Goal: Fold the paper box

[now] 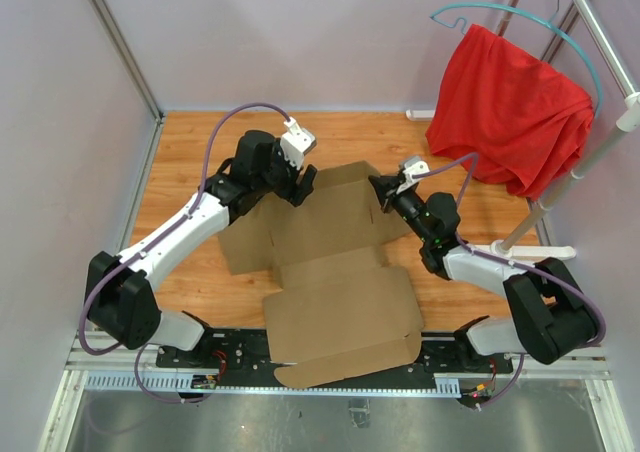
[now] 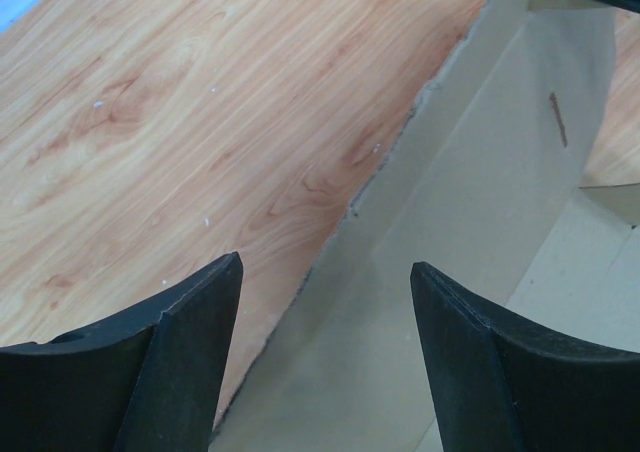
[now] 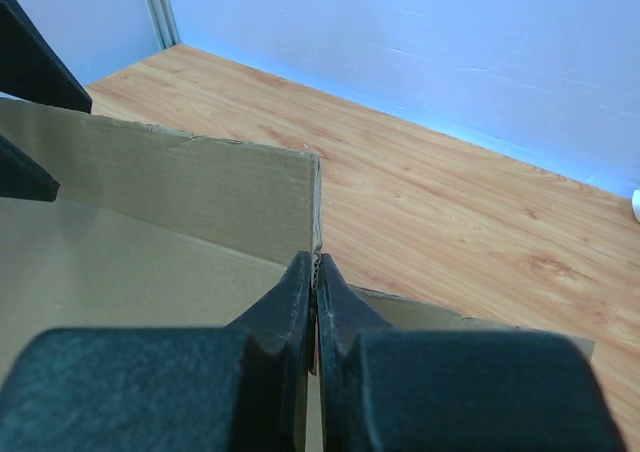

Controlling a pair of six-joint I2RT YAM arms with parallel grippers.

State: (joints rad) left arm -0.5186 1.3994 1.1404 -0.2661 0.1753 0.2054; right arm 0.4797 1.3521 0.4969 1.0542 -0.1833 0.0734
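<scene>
The paper box point(image 1: 340, 282) is a plain brown cardboard sheet, partly folded, reaching from mid-table to the near edge. Its far side wall stands raised point(image 1: 335, 184). My left gripper point(image 1: 303, 184) is open at the far left corner, its fingers straddling the raised wall's edge point(image 2: 400, 272) without clamping it. My right gripper point(image 1: 383, 194) is shut on the thin edge of the box's right side flap point(image 3: 316, 272), seen edge-on between its fingertips, with the raised wall point(image 3: 200, 187) just beyond.
A red cloth point(image 1: 510, 107) hangs on a teal hanger from a rack at the far right, its pole base point(image 1: 520, 234) standing beside the right arm. Pale walls enclose the wooden table point(image 1: 190, 142) on the left and back.
</scene>
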